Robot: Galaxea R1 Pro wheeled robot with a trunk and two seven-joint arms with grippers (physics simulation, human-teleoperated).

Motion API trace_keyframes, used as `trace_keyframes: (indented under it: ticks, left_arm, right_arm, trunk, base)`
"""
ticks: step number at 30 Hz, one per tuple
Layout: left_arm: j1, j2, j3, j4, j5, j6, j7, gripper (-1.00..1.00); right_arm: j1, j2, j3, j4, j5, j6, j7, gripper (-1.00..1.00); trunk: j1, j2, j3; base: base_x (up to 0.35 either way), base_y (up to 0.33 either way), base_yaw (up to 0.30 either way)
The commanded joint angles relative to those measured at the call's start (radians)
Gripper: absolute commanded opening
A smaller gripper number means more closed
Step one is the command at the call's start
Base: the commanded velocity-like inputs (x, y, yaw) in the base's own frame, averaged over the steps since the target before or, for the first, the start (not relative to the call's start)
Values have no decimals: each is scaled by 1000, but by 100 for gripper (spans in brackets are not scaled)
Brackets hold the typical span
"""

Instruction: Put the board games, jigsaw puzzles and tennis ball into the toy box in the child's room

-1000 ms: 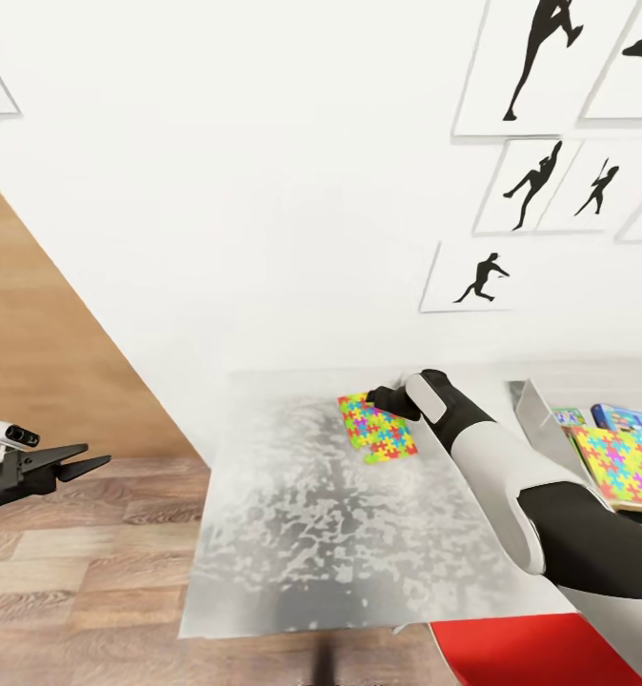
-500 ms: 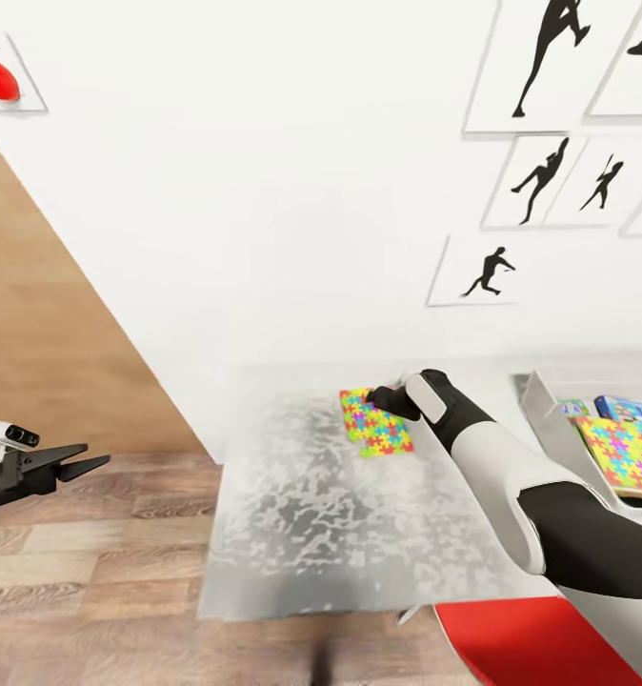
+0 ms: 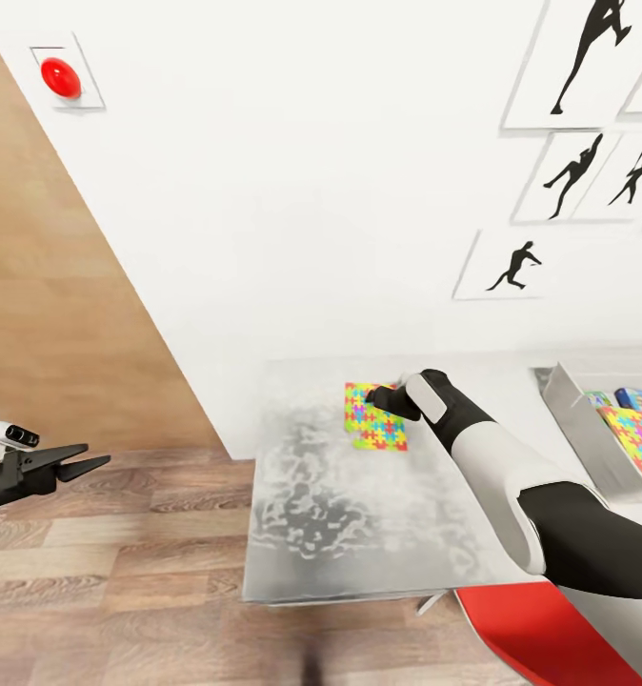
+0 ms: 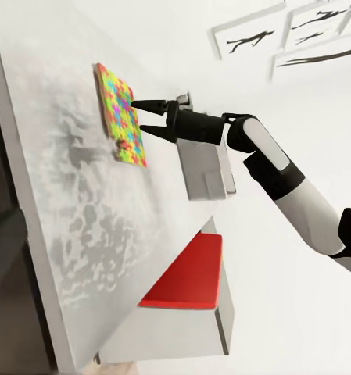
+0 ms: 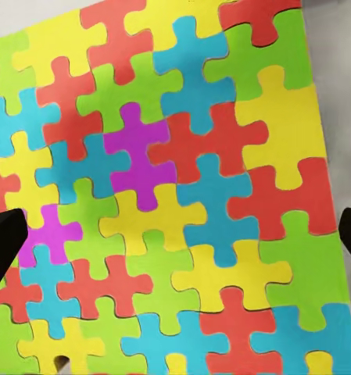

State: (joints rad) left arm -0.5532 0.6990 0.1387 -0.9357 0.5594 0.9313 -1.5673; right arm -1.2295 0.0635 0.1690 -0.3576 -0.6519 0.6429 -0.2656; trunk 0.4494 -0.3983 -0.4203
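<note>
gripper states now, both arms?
Left gripper: open, empty, out over the floor.
Right gripper: fingers apart around the jigsaw puzzle, gripping it.

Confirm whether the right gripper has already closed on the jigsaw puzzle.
Yes. In the left wrist view the right gripper has its fingers on the jigsaw puzzle, holding it.

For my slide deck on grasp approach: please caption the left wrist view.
Right tool, holding the jigsaw puzzle over the table.
</note>
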Motion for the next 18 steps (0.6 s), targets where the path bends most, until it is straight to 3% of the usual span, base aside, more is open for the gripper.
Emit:
trace_keyframes:
  ticks: [1,18]
  left_arm:
    - [-1,0,-1,0,0,11,-4,100]
    - [-1,0,-1,0,0,11,-4,100]
  right_arm:
    - [-1,-1,7,-1,-11,3,-9,100]
    - [-1,-1,7,-1,-11,0,-9,100]
  trunk:
    - [1,-2,-2]
    - [1,-2,-2]
  base:
    - [43,31,0]
    - [13,144,0]
